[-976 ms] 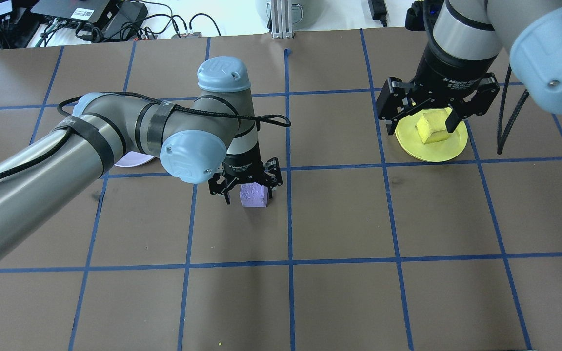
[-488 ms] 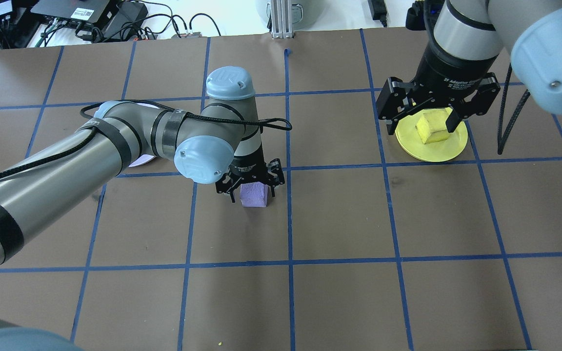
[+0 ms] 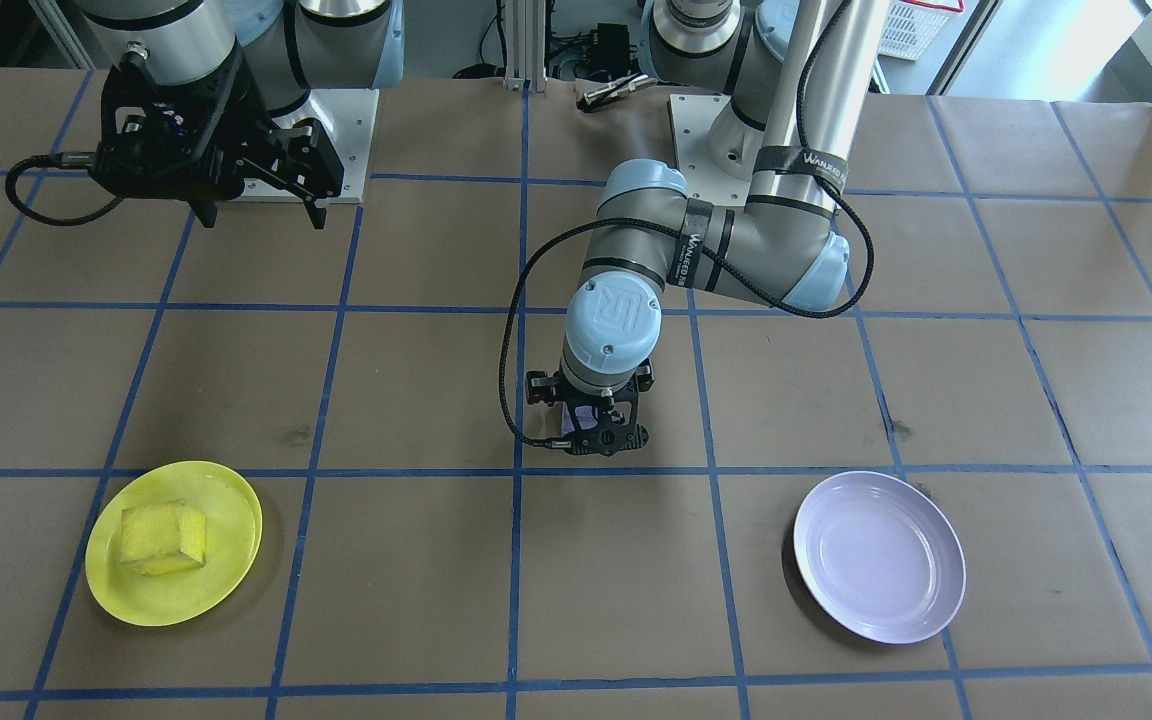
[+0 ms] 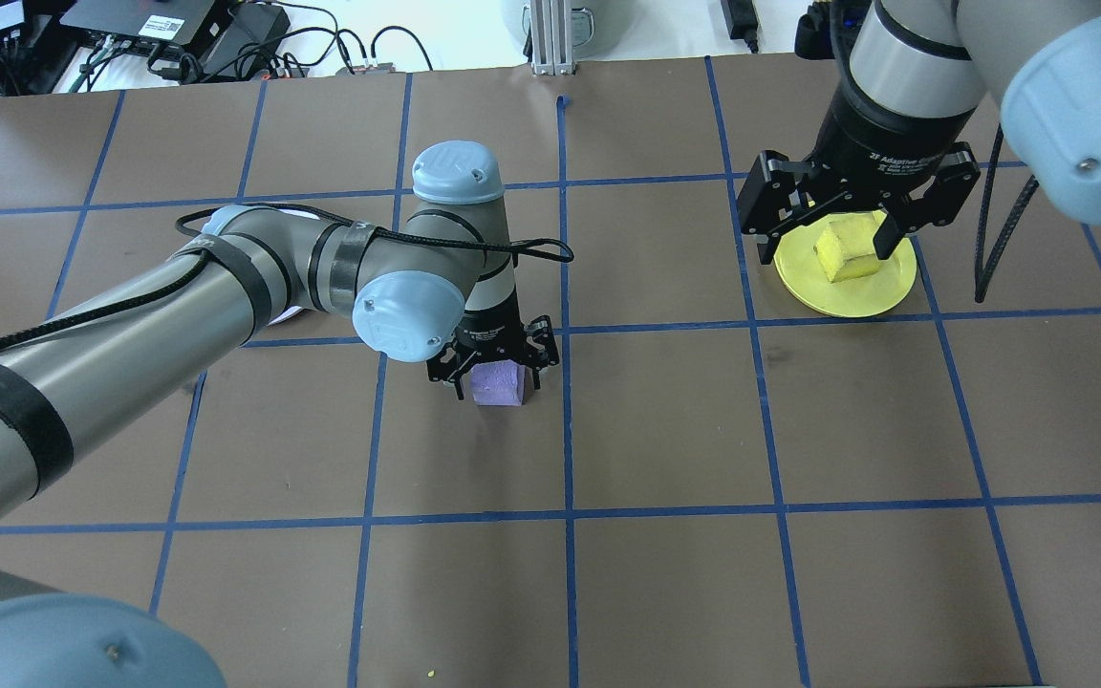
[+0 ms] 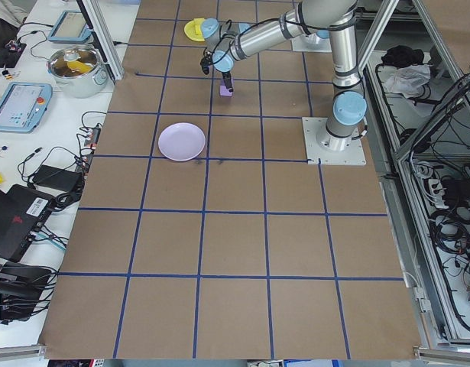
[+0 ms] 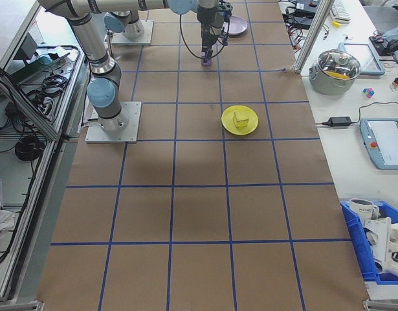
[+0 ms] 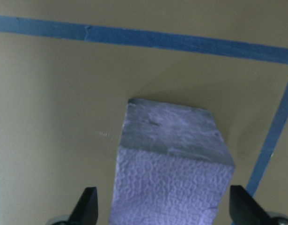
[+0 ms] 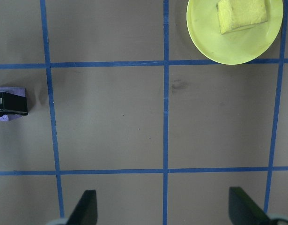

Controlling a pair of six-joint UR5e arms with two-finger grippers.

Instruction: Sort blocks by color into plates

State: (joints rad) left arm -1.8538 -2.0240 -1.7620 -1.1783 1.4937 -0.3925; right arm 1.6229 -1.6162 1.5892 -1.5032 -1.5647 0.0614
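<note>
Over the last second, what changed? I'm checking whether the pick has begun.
The left arm's elbow swung rightward in the overhead view, while the left gripper stayed open around the small purple foam cube, lowering slightly; the cube hasn't moved. Unchanged: the right gripper, open and raised, the yellow foam cube on the round yellow plastic plate, and the empty lavender plate.
</note>
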